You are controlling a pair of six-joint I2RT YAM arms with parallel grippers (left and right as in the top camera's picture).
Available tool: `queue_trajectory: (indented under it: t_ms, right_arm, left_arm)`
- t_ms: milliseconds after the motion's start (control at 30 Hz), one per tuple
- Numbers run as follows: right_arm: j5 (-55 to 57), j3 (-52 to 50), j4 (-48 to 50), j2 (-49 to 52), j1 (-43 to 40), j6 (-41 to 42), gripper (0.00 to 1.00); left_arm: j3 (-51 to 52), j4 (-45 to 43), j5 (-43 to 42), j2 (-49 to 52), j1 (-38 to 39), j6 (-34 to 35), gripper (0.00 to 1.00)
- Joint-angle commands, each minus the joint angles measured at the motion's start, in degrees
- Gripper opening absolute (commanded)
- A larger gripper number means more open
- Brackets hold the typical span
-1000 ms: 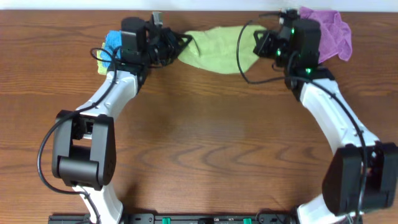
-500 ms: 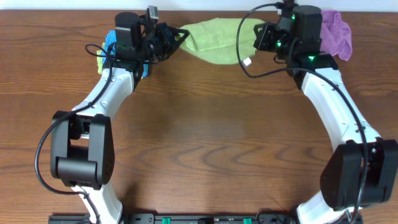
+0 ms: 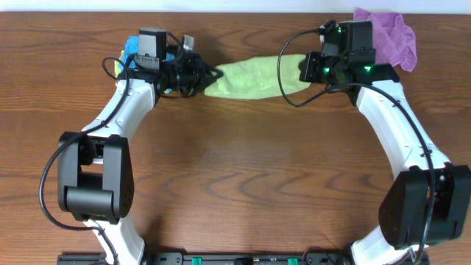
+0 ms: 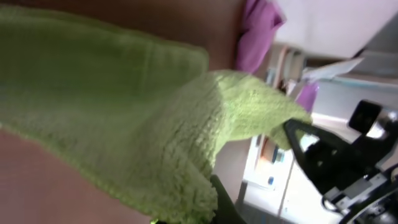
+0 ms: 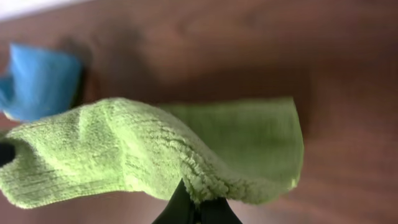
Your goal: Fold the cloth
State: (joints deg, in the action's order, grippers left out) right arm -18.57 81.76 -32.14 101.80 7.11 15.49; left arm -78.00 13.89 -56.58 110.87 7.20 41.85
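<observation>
A green cloth (image 3: pixel 254 76) hangs stretched between my two grippers near the table's far edge. My left gripper (image 3: pixel 210 74) is shut on the cloth's left end; in the left wrist view the cloth (image 4: pixel 124 124) fills most of the frame above the gripper's jaws (image 4: pixel 208 208). My right gripper (image 3: pixel 307 70) is shut on the cloth's right end. In the right wrist view the cloth (image 5: pixel 155 155) drapes from the pinched jaws (image 5: pixel 198 208) with the wooden table below.
A purple cloth (image 3: pixel 394 37) lies at the far right behind my right arm. A blue cloth (image 3: pixel 134 48) on something yellow lies at the far left behind my left arm, and the blue cloth also shows in the right wrist view (image 5: pixel 40 87).
Both grippers have moved toward me with the green cloth, away from the far edge. The cloth is now pulled out straighter and narrower between them.
</observation>
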Motion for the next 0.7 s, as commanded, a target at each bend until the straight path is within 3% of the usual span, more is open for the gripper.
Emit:
queue_trajectory:
  t_ms: [0, 200, 300, 667]
  right_arm:
    - [-0.5, 0.96, -4.04, -0.52, 0.48, -2.49, 0.01]
    - [-0.87, 0.96, -12.79, -0.68, 0.52, -3.26, 0.01]
    - [-0.94, 0.81, -16.57, -0.66, 0.85, -4.26, 0.02]
    - [-1.01, -6.86, -19.02, -2.49, 3.91, -3.28, 0.01]
  left_arm:
    - [-1.03, 6.97, -1.99, -1.49, -0.33, -9.88, 0.06]
    - [-1.01, 27.1, -1.51, -1.92, -0.33, -22.56, 0.06]
    - [-0.96, 32.81, -1.36, -1.92, -0.33, -26.58, 0.06]
    - [3.78, 38.07, -0.26, -1.92, 1.49, -30.32, 0.06]
